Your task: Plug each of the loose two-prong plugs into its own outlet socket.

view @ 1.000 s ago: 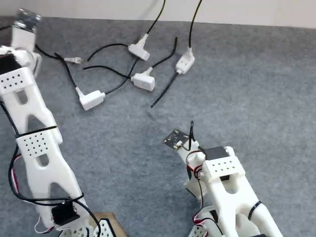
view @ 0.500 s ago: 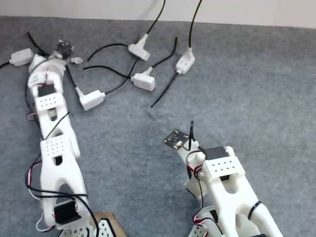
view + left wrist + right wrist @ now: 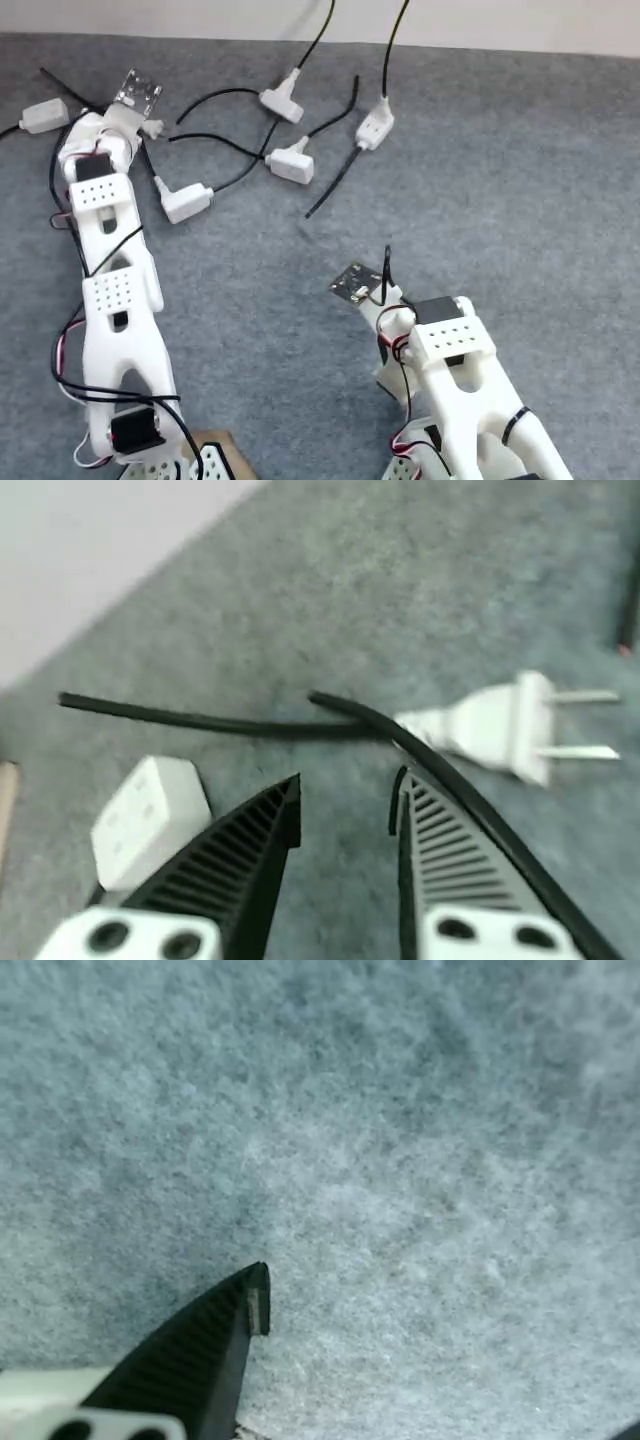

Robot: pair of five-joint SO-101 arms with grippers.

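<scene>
My left gripper (image 3: pixel 345 795) is open and hangs low over the grey carpet at the far left (image 3: pixel 135 100). Just beyond its fingertips lies a white two-prong plug (image 3: pixel 495 730) on a black cable (image 3: pixel 210 720); the same plug (image 3: pixel 152 124) sits beside the wrist in the high view. A white socket block (image 3: pixel 150 810) lies next to one finger, at the far left edge (image 3: pixel 45 115). More white plug and socket pieces (image 3: pixel 187 200) (image 3: pixel 290 160) (image 3: pixel 282 102) (image 3: pixel 373 125) are spread across the back. My right gripper (image 3: pixel 430 1360) is open over bare carpet, one finger (image 3: pixel 225 1345) showing.
Black cables (image 3: pixel 335 180) loop between the white pieces at the back and run off the far edge. The right arm (image 3: pixel 450 345) sits at the near middle. A pale wall strip borders the carpet's far side. A wooden corner (image 3: pixel 215 445) shows by the left arm's base.
The left arm has swung down from a raised pose at the left edge and stretched out, bringing its gripper to the plug and socket at the far left. The right arm has not moved.
</scene>
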